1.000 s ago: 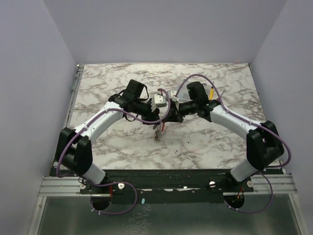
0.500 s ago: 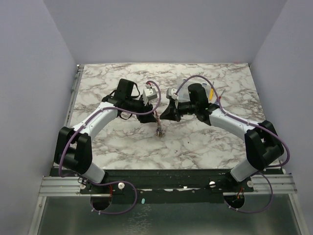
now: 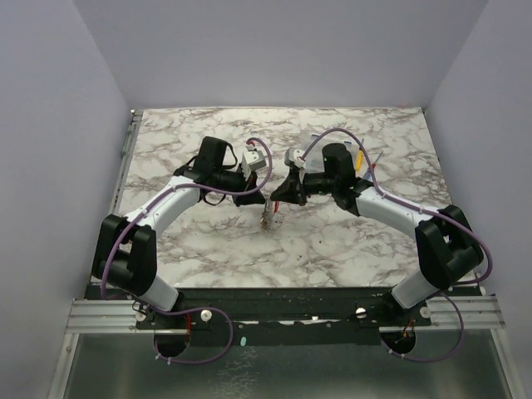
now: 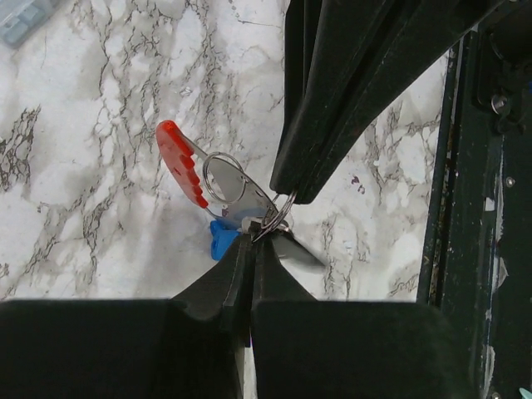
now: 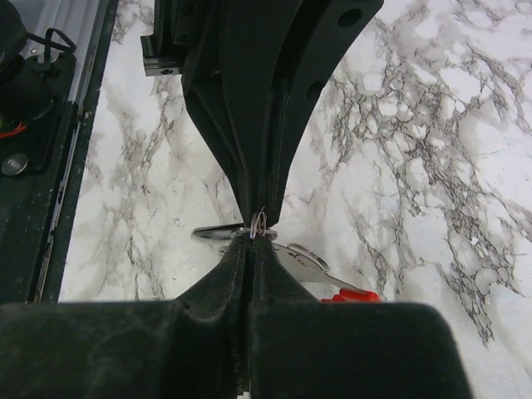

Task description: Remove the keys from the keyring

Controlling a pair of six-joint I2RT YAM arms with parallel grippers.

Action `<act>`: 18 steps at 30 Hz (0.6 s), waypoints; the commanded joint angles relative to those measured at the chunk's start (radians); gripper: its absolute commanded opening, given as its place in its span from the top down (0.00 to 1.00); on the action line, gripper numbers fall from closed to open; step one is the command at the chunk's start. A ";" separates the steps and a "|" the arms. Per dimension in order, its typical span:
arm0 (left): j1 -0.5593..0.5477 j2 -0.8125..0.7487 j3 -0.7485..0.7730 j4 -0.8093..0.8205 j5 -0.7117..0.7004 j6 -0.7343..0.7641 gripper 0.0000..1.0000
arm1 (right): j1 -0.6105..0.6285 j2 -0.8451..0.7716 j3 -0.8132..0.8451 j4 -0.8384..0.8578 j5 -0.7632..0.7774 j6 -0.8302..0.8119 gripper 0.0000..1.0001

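As L gripper (image 4: pixel 252 243) & R gripper (image 5: pixel 249 243) pinch the keyring (image 4: pixel 281 218) tip-to-tip — keys (image 4: pixel 239 188) dangle at the tips.

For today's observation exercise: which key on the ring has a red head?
The key pointing up-left in the left wrist view; the blue key sits below it.

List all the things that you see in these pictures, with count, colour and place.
keys: several, silvery, one red head, one blue; hanging from the ring, table centre
rings: two, silvery; one pinched between both hands, one among the keys
screwdriver: one, yellow; far right, beside the right arm
pale object: one, grey-blue; on the table, unclear what it is
table: one, white marble with grey veins
left hand: one, black; shut on the ring
right hand: one, black; shut on the ring
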 commanded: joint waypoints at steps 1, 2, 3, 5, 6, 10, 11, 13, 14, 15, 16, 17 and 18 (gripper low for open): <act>-0.002 0.021 -0.014 0.032 0.060 -0.033 1.00 | 0.007 -0.029 -0.027 0.103 -0.010 0.046 0.99; -0.002 0.031 -0.014 0.031 0.063 -0.036 1.00 | 0.007 -0.027 -0.031 0.120 -0.012 0.057 0.99; -0.002 0.037 -0.014 0.031 0.065 -0.040 1.00 | 0.007 -0.025 -0.035 0.133 -0.012 0.062 0.99; -0.003 0.049 -0.010 0.032 0.069 -0.046 1.00 | 0.007 -0.021 -0.042 0.155 -0.017 0.074 0.99; -0.004 0.054 -0.007 0.032 0.071 -0.053 1.00 | 0.007 -0.020 -0.049 0.174 -0.018 0.083 1.00; -0.025 0.076 0.005 0.033 0.068 -0.066 1.00 | 0.007 -0.014 -0.060 0.200 -0.025 0.095 0.99; -0.034 0.080 0.005 0.034 0.059 -0.068 1.00 | 0.007 -0.014 -0.063 0.207 -0.025 0.097 0.99; -0.051 0.087 0.006 0.033 0.050 -0.069 1.00 | 0.007 -0.015 -0.068 0.211 -0.027 0.098 0.99; -0.054 0.089 0.005 0.033 0.054 -0.069 1.00 | 0.007 -0.014 -0.069 0.211 -0.028 0.096 0.99; -0.050 0.085 0.003 0.025 0.063 -0.067 1.00 | 0.007 -0.017 -0.071 0.210 -0.026 0.095 0.99; -0.035 0.074 -0.001 0.013 0.069 -0.058 1.00 | 0.007 -0.022 -0.074 0.200 -0.022 0.085 0.99; -0.006 0.052 -0.016 0.009 0.078 -0.050 0.92 | 0.006 -0.031 -0.076 0.187 -0.019 0.071 0.99; 0.026 0.022 -0.031 0.007 0.090 -0.039 0.82 | 0.004 -0.037 -0.081 0.179 -0.018 0.064 0.99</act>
